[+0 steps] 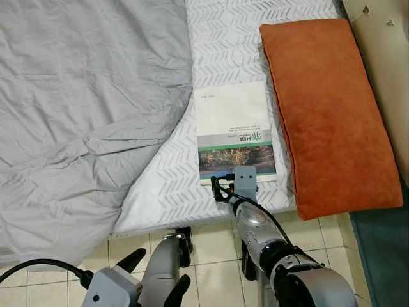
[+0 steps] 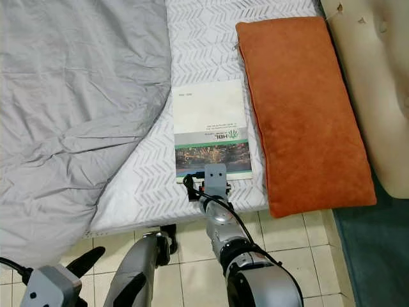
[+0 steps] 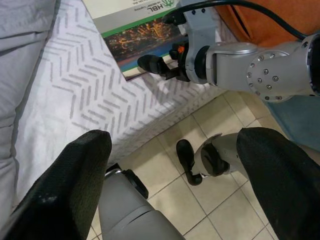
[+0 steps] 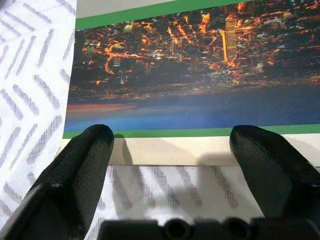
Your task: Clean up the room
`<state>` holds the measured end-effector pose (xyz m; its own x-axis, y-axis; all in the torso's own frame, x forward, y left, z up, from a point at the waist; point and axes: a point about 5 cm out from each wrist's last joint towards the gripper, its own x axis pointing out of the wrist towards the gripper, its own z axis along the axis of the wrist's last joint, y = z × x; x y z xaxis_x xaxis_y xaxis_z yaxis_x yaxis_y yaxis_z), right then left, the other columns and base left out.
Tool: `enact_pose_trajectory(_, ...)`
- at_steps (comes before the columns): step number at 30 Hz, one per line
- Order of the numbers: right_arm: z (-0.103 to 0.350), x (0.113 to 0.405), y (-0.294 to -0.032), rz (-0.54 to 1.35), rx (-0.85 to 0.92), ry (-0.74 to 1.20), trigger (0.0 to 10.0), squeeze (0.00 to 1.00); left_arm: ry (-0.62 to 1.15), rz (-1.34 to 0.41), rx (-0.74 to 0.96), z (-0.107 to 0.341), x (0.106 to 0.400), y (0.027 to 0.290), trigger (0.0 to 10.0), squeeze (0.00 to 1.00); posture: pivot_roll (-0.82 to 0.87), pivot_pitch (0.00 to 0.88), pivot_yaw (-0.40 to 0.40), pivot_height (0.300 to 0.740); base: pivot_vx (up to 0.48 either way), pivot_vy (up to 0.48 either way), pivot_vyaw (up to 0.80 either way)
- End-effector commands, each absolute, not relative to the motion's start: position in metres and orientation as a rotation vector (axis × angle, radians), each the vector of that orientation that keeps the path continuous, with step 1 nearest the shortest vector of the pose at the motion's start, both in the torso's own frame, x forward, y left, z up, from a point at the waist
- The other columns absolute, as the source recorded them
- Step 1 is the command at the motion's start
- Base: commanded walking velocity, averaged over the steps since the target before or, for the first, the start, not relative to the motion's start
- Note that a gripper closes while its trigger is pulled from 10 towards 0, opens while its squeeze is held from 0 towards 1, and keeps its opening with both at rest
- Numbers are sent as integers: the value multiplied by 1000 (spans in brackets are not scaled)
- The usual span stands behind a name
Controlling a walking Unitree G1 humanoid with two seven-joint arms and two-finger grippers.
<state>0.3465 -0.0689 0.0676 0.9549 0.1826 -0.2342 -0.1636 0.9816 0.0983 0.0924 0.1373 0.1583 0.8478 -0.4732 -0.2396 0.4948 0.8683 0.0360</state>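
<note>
Bed (image 1: 160,185): patterned sheet, grey duvet (image 1: 83,109), orange pillow (image 1: 329,109).
Booklet (image 1: 234,131): flat beside pillow.
Right tool (image 4: 170,150): open, empty, at booklet's near edge.
Left tool (image 3: 175,185): open, empty, over floor tiles (image 3: 220,120).

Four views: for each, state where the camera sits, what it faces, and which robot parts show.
Head views: look down at bed; book, both arms.
Left wrist view: high over floor tiles; open left gripper, right gripper.
Right wrist view: along open right gripper's fingers at book's near edge.
Shared: book.
</note>
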Motion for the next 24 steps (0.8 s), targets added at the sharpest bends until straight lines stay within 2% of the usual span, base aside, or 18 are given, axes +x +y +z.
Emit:
enact_pose_trajectory(1, 54, 338, -71, 167, 85, 302, 10000, 0, 265, -517, 77, 155, 87, 135, 10000, 0, 206, 693, 54, 740, 0, 0, 0)
enact_pose_trajectory(10, 58, 343, -74, 164, 57, 294, 10000, 0, 260, -516, 72, 151, 91, 133, 10000, 0, 192, 689, 44, 740, 0, 0, 0)
enact_pose_trajectory(13, 63, 345, -76, 187, 18, 246, 10000, 0, 251, -515, 69, 148, 95, 131, 10000, 0, 180, 673, 32, 740, 0, 0, 0)
enact_pose_trajectory(14, 66, 346, -78, 189, -13, 211, 10000, 0, 249, -518, 68, 142, 98, 129, 10000, 0, 164, 636, 14, 740, 0, 0, 0)
enact_pose_trajectory(16, 71, 348, -79, 184, -2, 181, 10000, 0, 238, -520, 67, 142, 100, 128, 10000, 0, 164, 636, 14, 740, 0, 0, 0)
enact_pose_trajectory(19, 83, 350, -91, 144, 59, 71, 10000, 0, 193, -533, 59, 133, 117, 121, 10000, 0, 125, 515, -19, 740, 0, 0, 0)
enact_pose_trajectory(22, 84, 350, -94, 135, 58, 54, 10000, 0, 188, -537, 56, 131, 119, 120, 10000, 0, 125, 515, -19, 740, 0, 0, 0)
enact_pose_trajectory(23, 83, 349, -102, 122, 68, 46, 10000, 0, 190, -545, 61, 118, 130, 118, 10000, 0, 88, 412, -41, 740, 0, 0, 0)
enact_pose_trajectory(24, 82, 348, -105, 121, 65, 42, 10000, 0, 194, -544, 61, 111, 136, 119, 10000, 0, 79, 388, -46, 740, 0, 0, 0)
